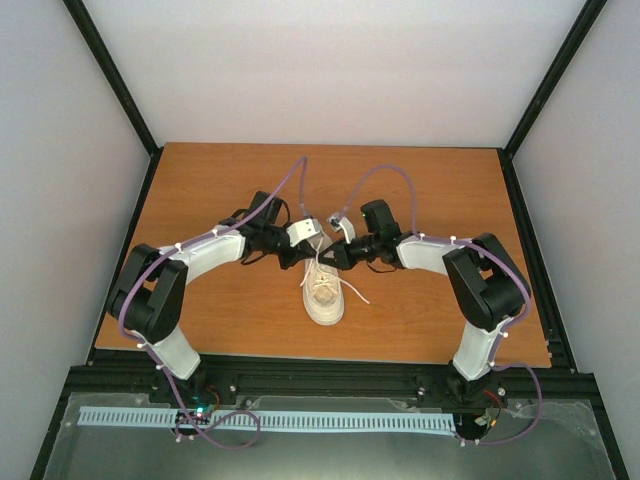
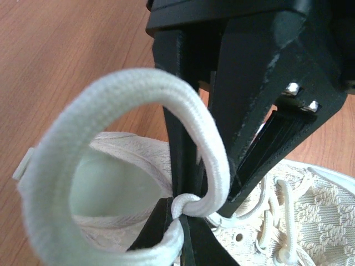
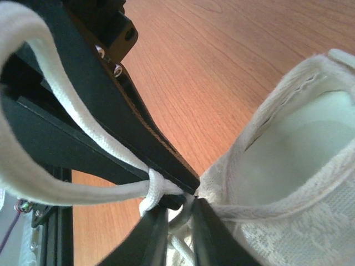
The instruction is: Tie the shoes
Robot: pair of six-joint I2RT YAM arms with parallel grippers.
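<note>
The cream shoe (image 1: 324, 292) lies mid-table, toe toward the arms, with its opening at the far end. Both grippers meet over its tongue. My left gripper (image 1: 315, 243) (image 2: 182, 213) is shut on the base of a thick white lace loop (image 2: 205, 138) that arches up in front of the camera. My right gripper (image 1: 333, 252) (image 3: 180, 221) has its fingertips slightly parted, and a lace strand runs through the gap. Beside it, a second lace loop (image 3: 83, 191) wraps around the left gripper's black fingers (image 3: 111, 111). The shoe's heel opening (image 3: 299, 166) sits right of the tips.
A loose lace end (image 1: 355, 292) trails over the wooden table (image 1: 430, 180) to the right of the shoe. Black frame rails (image 1: 530, 250) border the table, and white walls close it in. The arm bases stand at the near edge.
</note>
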